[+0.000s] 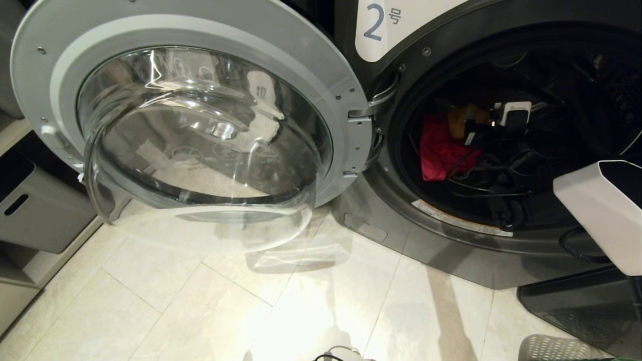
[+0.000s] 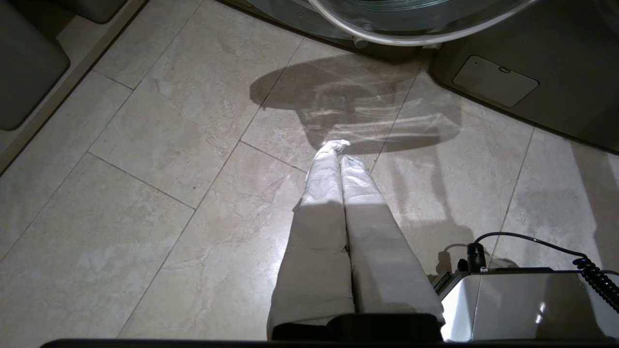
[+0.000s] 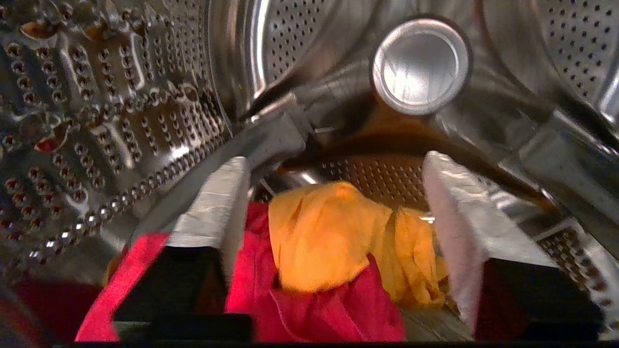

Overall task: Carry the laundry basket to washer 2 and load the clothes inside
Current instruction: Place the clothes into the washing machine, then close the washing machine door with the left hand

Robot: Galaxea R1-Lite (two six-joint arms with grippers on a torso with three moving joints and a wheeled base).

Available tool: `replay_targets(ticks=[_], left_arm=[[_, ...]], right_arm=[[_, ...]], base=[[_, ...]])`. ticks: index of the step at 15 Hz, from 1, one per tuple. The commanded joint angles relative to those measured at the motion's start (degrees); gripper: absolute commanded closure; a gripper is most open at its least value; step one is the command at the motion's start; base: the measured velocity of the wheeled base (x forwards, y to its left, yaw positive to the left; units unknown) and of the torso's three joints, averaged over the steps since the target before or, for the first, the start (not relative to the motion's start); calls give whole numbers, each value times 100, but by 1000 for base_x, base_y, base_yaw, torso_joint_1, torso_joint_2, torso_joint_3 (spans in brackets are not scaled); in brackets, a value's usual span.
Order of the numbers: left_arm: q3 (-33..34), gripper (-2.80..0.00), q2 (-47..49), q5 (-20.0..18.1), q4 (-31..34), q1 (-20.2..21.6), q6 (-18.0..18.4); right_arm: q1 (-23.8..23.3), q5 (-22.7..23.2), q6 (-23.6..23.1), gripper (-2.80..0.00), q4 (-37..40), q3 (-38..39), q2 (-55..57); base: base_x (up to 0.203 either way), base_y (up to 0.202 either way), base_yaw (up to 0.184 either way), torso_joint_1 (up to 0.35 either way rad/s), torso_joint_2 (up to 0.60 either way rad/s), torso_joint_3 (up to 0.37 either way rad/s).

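Observation:
Washer 2 (image 1: 451, 250) stands with its round glass door (image 1: 200, 115) swung wide to the left; its white label (image 1: 381, 25) shows the numeral 2. My right arm (image 1: 597, 200) reaches into the dark drum. Inside it my right gripper (image 3: 336, 164) is open, its two white fingers (image 3: 217, 208) spread wide. Of the clothes, a yellow-orange cloth (image 3: 319, 237) and a red cloth (image 3: 314, 309) lie loose on the drum floor between those fingers. The red cloth (image 1: 441, 150) also shows through the washer's opening. A perforated corner of the laundry basket (image 1: 556, 348) sits at the bottom right. My left gripper (image 2: 338, 147) hangs shut over the floor tiles.
Grey storage boxes (image 1: 35, 210) line the left wall. The open door overhangs the tiled floor (image 1: 200, 301) on the left. My base (image 2: 522, 304) with a coiled cable is beside the left gripper. A dark panel (image 1: 577, 306) lies low on the right.

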Motion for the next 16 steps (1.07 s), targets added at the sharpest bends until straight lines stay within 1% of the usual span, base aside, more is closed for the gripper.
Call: replay_targets(ticks=[1,3,6,10,11,12,13,15,16], left_arm=[[0,0,9,1,0,1,0],[0,0,9,1,0,1,0],[0,0,9,1,0,1,0],[0,0,9,1,0,1,0],[0,0,9,-8,0,1,0],[0,0,9,1,0,1,0],[0,0,9,1,0,1,0],[0,0,9,1,0,1,0],[0,0,9,1,0,1,0]], right_arm=[[7,10,29,-280,3,727,-624],[32,104,84,-280,130,1831,-1233],[130,427,216,-280,563,3826,-2567],[637,627,288,-280,809,6670,-4378],[746,644,292,-280,848,7200,-4865],[809,643,316,-280,946,7518,-5297],[814,628,387,-280,1052,7760,-5716],[736,612,526,-280,1198,8341,-6186],[711,640,547,0,1340,8419,-6343]], base=[[0,0,0,0,0,0],[0,0,0,0,0,0],[0,0,0,0,0,0],[0,0,0,0,0,0],[0,0,0,0,0,0],[0,0,0,0,0,0],[0,0,0,0,0,0],[0,0,0,0,0,0],[0,0,0,0,0,0]])
